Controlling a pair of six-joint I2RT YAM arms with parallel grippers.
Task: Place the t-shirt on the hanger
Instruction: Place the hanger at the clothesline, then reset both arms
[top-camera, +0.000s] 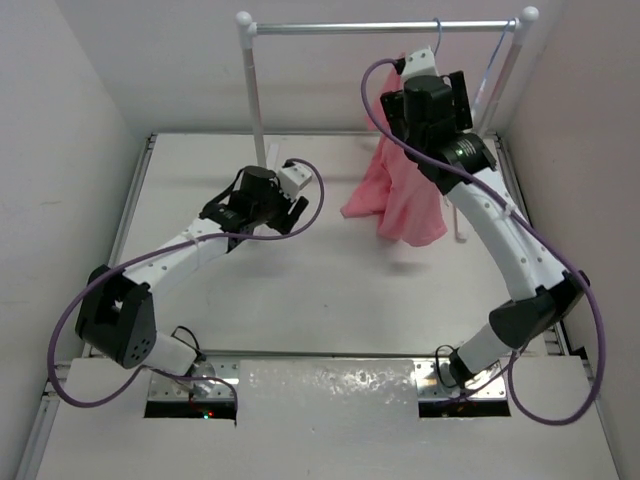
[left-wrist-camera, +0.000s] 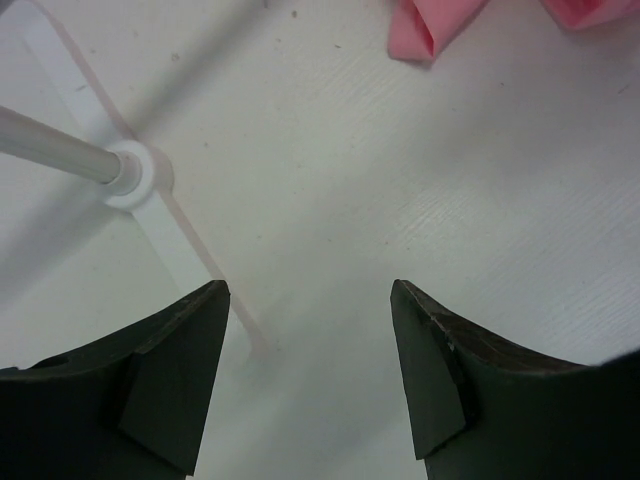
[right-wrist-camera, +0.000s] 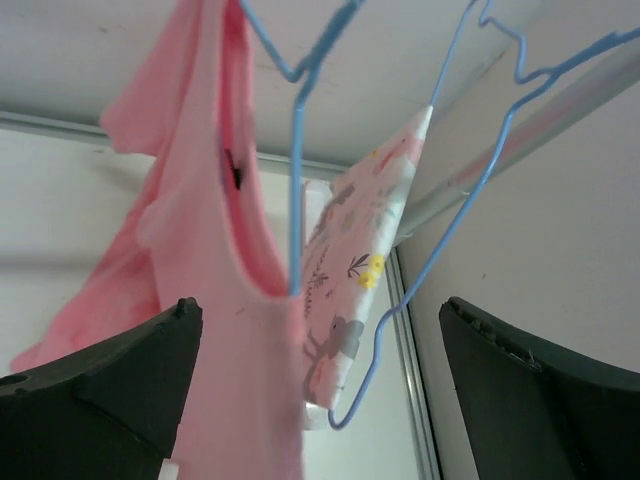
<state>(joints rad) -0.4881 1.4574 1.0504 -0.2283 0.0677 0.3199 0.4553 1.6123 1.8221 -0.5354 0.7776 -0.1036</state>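
We found the salmon-pink fabric t-shirt (right-wrist-camera: 190, 230) partly on the pale-blue wire hanger (right-wrist-camera: 297, 180), seating apparently unfinished, left claw (left-wrist-camera: 308, 292) and right claw (right-wrist-camera: 318, 320) both spread empty.

White table (top-camera: 300, 300), faint grain visible in left wrist view. Garment rack at far edge: metal rail (top-camera: 385, 27) with white ball caps, upright post (top-camera: 254, 95), white foot (left-wrist-camera: 165, 235) flat on table. Second thin blue wire hanger (right-wrist-camera: 456, 200) near right wall, white floral-print cloth (right-wrist-camera: 365, 250) against it. Crinkled reflective sheet (top-camera: 330, 385) at near edge. Pale walls (top-camera: 70, 110).
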